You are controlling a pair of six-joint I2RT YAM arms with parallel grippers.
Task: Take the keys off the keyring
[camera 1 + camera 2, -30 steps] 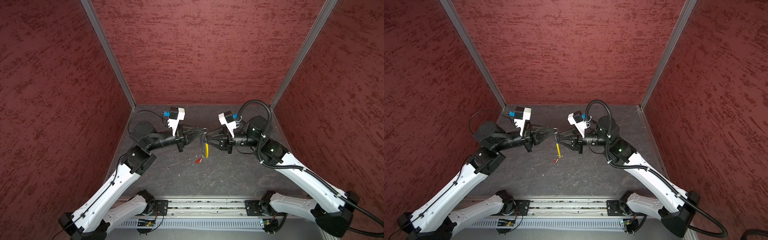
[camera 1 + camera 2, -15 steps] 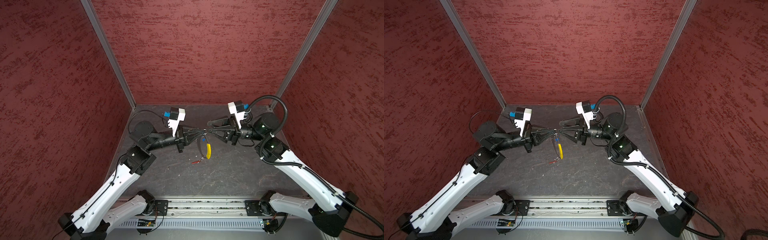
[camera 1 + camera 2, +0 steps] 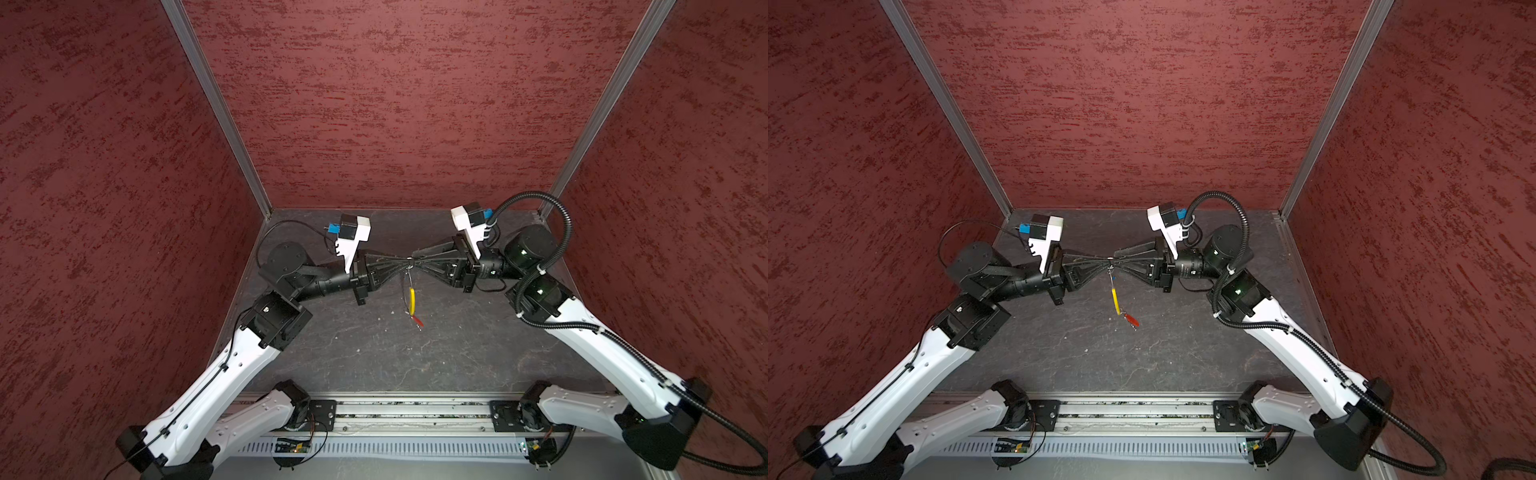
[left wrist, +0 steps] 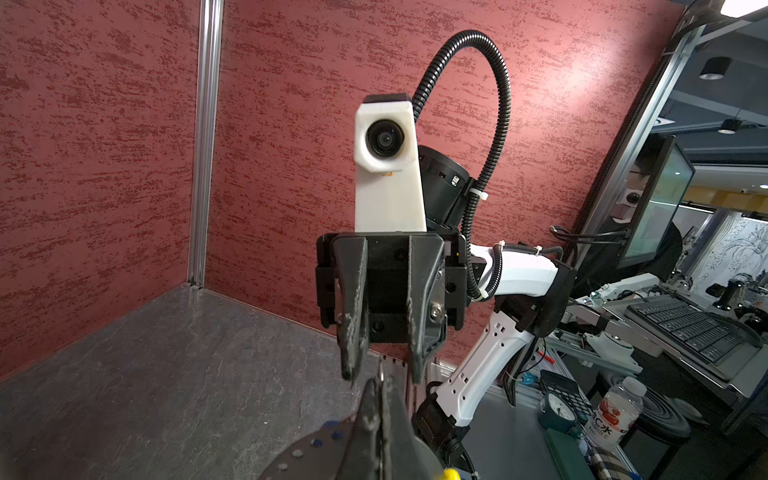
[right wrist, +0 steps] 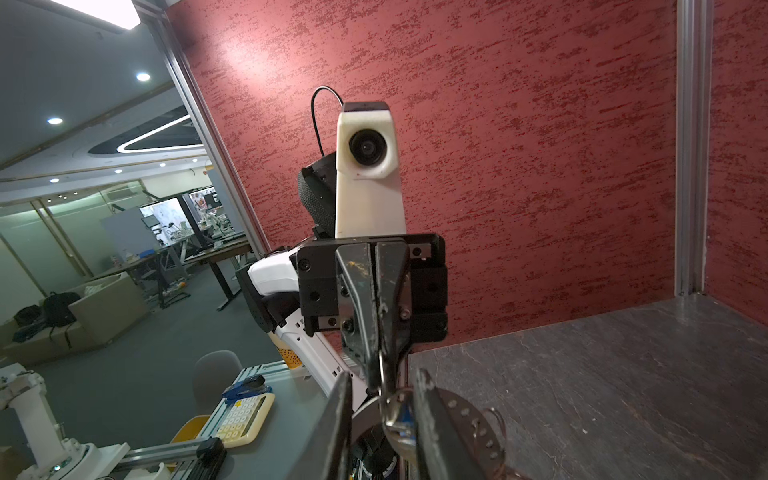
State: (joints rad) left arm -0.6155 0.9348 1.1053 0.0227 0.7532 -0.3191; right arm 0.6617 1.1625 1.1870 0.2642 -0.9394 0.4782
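Mid-air: left hand (image 3: pixel 402 262) pinched shut on the keyring (image 3: pixel 411 299), red key (image 3: pixel 418 321) dangling above the worktop (image 3: pixel 374 353); right hand (image 3: pixel 416 260) opposite, tips nearly touching, jaws parted around the ring.

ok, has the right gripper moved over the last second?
Yes. In a top view the right gripper has swung back toward the rear wall, closer to the corner post behind it.

Sole legible entry I can log: plastic bottle (image 4: pixel 614 409), left wrist view, its white label bearing large dark characters that I read as "C水"; the smaller line beneath them is too fine to make out. Calculator (image 5: pixel 245 415), right wrist view: key markings too small for me to read.
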